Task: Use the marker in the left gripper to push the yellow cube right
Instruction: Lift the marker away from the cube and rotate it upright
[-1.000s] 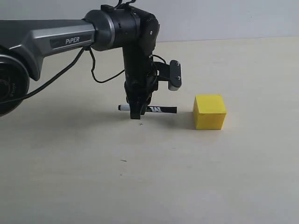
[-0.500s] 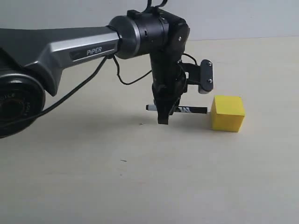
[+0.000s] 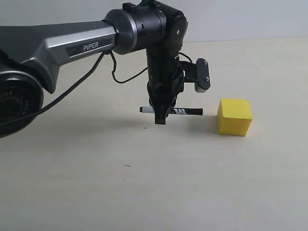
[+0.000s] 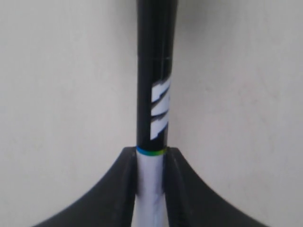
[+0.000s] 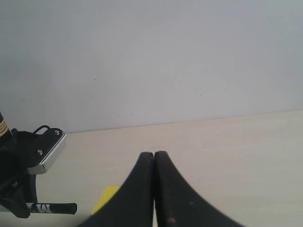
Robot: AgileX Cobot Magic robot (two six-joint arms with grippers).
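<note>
The yellow cube (image 3: 234, 117) rests on the beige table (image 3: 144, 183), right of centre. My left gripper (image 3: 160, 118) points down, shut on the marker (image 3: 185, 111), which lies level with its black capped end aimed at the cube. A small gap separates that end from the cube's left face. In the left wrist view the jaws (image 4: 151, 153) clamp the white barrel and the black labelled part of the marker (image 4: 152, 94) sticks out ahead; the cube is out of that view. In the right wrist view my right gripper (image 5: 154, 156) is shut and empty, with a corner of the cube (image 5: 105, 198) beside it.
The grey-faced camera module (image 3: 202, 75) and black cables hang off the left arm above the marker. A pale wall (image 3: 240, 19) runs behind the table's far edge. My right gripper does not show in the exterior view.
Over the last second the marker pushed the cube to the right. Since half a second ago the left gripper drew back left with the marker, opening a gap; the cube stayed put.
</note>
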